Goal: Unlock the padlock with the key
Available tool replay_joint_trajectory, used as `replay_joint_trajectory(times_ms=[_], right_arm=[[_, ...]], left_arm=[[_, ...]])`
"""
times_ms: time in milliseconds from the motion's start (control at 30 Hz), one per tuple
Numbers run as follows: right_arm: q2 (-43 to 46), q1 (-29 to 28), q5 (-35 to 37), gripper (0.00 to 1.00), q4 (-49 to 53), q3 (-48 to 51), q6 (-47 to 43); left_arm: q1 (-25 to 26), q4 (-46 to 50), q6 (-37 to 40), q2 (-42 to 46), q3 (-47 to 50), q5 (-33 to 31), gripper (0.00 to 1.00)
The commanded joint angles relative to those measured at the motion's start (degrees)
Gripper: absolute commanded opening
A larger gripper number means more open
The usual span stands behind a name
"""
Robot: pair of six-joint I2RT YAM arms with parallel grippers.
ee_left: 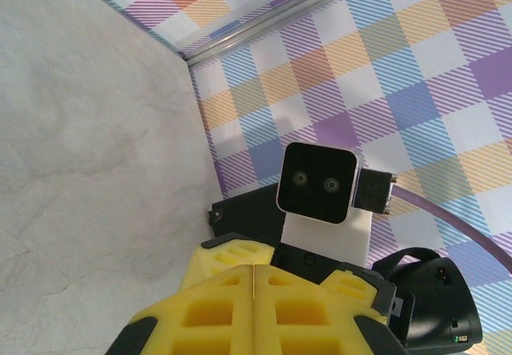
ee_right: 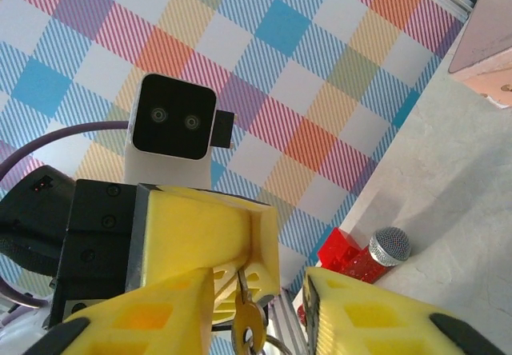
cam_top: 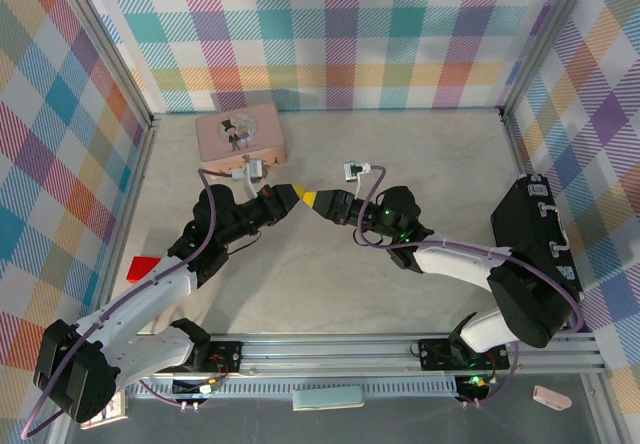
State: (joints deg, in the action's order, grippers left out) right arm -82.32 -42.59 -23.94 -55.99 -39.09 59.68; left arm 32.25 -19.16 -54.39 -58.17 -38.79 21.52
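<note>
Right wrist view: padlock at the end of the key

The small brass padlock sits low in the gap between the yellow fingers of the right gripper. Those fingers stand well apart. The padlock lies close against the one on the left of the picture and clear of the other, so nothing is clamped between them. The key, a thin grey sliver, runs straight up from the padlock's top into the tip of the left gripper, which faces the camera. A thin silver loop curves out by the padlock's lower edge and is cut off by the frame. Whether the key is seated in the lock cannot be told.

In the left wrist view the left gripper's two fingers are pressed flat together, with only a hairline seam between them. The key is hidden there, yet from the other side it appears pinched at their tip.

From above, the two grippers stand tip to tip over the middle of the table. The tin lies behind them near the back wall, the block is by the left wall, and a black case is on the right. Past the padlock the right wrist also catches the block with a red-handled mic just beside it.
</note>
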Motion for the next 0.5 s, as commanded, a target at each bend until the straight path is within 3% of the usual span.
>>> replay_joint_trajectory(times_ms=[0,333,467], right_arm=[[1.33,-0.13,-1.31,0.31,-3.03,0.31,0.69],[2.73,-0.15,-1.49,0.2,0.56,0.43,-0.68],[3.38,-0.14,-1.43,0.21,2.13,0.64,-1.16]], left_arm=[[1.15,0.33,0.78,0.58,0.47,0.08,0.0],[1.09,3.02,1.19,1.96,0.92,-2.92,0.0],[1.06,3.77,1.48,2.52,0.82,-3.8,0.0]])
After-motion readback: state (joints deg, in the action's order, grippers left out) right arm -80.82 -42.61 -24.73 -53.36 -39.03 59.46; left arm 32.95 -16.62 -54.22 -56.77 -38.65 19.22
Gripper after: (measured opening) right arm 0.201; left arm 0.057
